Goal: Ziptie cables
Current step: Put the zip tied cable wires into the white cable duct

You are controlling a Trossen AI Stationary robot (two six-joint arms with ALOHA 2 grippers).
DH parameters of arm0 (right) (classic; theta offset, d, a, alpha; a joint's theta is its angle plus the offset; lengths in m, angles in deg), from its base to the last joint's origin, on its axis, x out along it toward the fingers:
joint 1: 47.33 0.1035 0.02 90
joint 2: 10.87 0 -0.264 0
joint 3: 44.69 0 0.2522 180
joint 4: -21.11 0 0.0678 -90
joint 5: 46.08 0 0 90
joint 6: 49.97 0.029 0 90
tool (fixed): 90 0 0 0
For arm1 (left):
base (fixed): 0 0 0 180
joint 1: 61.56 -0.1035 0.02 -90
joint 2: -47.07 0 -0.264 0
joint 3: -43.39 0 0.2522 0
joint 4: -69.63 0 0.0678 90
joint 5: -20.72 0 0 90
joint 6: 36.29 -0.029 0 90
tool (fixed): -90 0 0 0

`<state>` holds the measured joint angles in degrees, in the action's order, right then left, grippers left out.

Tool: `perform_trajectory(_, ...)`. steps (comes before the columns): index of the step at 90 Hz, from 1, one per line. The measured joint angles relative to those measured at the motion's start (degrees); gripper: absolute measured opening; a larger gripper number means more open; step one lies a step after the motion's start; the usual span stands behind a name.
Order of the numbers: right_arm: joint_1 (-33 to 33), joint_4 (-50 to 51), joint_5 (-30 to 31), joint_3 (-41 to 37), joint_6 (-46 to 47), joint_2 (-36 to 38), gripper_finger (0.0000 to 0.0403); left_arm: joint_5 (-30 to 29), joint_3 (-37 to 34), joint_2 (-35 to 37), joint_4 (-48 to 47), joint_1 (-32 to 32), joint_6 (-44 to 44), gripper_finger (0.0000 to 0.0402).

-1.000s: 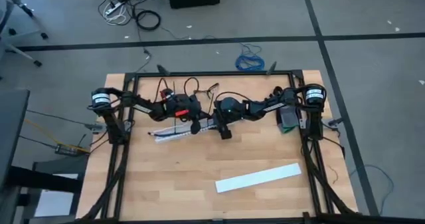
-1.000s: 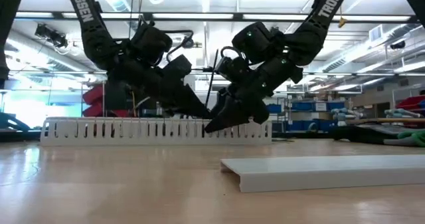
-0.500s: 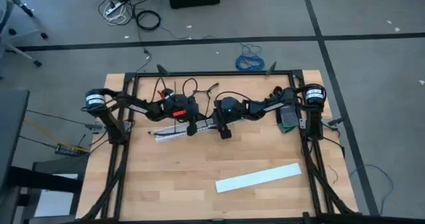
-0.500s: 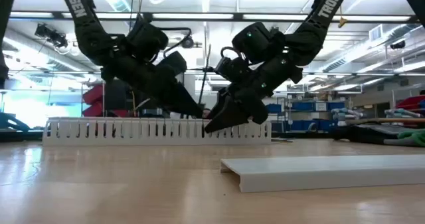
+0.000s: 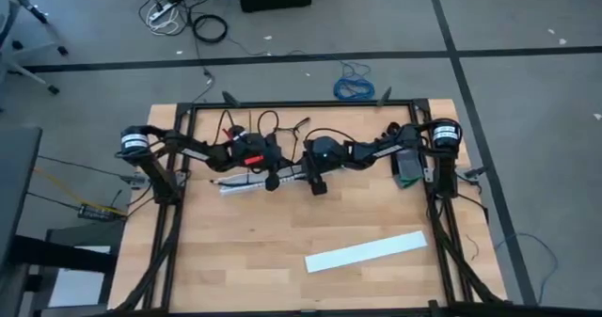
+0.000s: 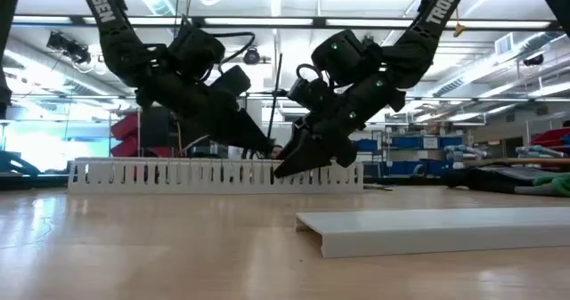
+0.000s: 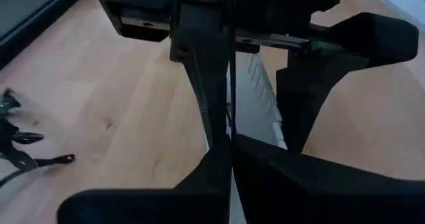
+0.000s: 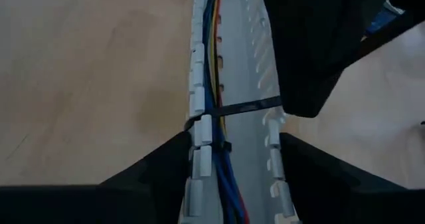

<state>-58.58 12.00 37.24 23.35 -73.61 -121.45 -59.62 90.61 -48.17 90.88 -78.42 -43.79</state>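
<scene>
Two grippers meet over the white slotted duct: left gripper pinches the black ziptie's tail, right gripper holds the duct by its side walls. Risk: a hard pull drags or tips the light duct, or the tail slips. Duct holds the cables, blue, red, yellow, ziptie looped across; white cover lies well apart

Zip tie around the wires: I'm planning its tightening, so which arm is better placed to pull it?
Probably the left gripper: its fingers look shut on a thin strand by the slotted tray. The zip tie crosses the cables; the right gripper holds the tray by its side walls.
</scene>
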Motion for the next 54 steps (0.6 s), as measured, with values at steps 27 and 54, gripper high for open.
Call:
perform_trajectory(27, 0.02, -0.52, -0.17, -0.07, 0.02, -0.04, 0.0215, -0.68, 0.06, 0.0, -1.19, -0.42, -7.18, 0.0)
perform_trajectory(54, 0.59, -0.83, -0.21, -0.07, 0.11, -0.07, 0.0214, 1.43, 3.98, 0.0, -6.92, -1.49, -14.72, 0.0)
